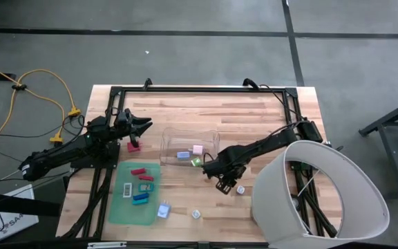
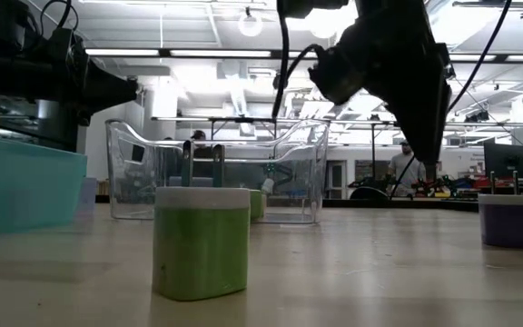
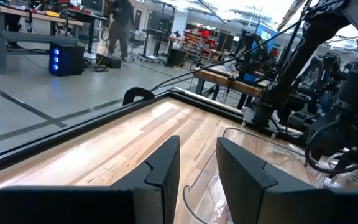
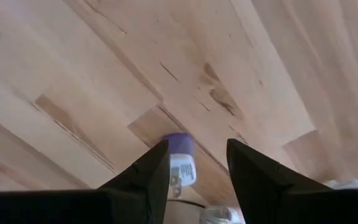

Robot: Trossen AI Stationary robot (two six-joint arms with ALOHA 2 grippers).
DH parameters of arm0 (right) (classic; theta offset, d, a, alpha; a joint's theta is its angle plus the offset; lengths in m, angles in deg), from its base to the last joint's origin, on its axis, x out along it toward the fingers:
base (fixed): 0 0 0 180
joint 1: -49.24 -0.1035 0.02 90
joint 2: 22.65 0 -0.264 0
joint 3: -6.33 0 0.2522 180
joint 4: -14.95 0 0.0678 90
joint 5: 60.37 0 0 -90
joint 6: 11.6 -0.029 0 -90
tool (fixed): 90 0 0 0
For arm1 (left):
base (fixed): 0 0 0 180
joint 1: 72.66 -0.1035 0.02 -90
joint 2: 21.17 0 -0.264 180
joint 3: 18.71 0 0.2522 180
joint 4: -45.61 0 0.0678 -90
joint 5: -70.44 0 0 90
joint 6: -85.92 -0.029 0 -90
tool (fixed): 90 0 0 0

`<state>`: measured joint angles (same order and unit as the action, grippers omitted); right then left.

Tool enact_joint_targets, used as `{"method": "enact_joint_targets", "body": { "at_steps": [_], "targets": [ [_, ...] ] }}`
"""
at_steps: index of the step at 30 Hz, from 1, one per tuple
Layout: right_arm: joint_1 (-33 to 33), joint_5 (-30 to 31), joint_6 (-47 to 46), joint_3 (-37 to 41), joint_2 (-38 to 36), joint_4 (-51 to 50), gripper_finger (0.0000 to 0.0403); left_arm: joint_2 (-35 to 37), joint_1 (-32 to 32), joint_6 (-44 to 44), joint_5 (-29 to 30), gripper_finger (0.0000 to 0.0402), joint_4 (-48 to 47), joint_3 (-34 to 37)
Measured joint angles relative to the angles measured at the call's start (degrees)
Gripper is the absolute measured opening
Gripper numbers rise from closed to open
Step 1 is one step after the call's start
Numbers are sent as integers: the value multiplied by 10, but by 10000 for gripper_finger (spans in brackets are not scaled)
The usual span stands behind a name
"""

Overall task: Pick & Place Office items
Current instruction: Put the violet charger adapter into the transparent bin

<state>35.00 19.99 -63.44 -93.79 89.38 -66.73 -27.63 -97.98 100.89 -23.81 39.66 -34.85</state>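
The office items are tiny coloured pieces. Several red, teal and blue ones lie on the green mat (image 1: 135, 194), and a red-pink one (image 1: 134, 145) lies beside my left gripper. Blue (image 1: 183, 155), pink (image 1: 197, 149) and green (image 1: 196, 162) ones are in the clear bin (image 1: 188, 147). My right gripper (image 1: 225, 185) hovers open over a purple-and-white piece (image 4: 180, 163) that lies on the wood just beyond its fingertips. My left gripper (image 1: 144, 126) is open and raised at the bin's left end; in its wrist view the fingers (image 3: 166, 165) point past the bin's rim (image 3: 241, 134).
A blue-white piece (image 1: 163, 211) and a white piece (image 1: 195, 215) lie near the table's near edge. A large white curved shell (image 1: 316, 194) covers the near right corner. A black frame (image 1: 199, 88) runs along the far edge. In the low view a green piece (image 2: 202, 241) stands close.
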Motion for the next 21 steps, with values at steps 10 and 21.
{"method": "enact_joint_targets", "body": {
  "at_steps": [10, 21],
  "targets": [
    [-16, -41, -9, 43, 0, 57, 150, 0, 0, 0, 0, 102, 0, 0],
    [-15, -39, 8, 49, 0, 72, 214, 0, 0, 0, 0, 102, 0, 0]
  ]
}}
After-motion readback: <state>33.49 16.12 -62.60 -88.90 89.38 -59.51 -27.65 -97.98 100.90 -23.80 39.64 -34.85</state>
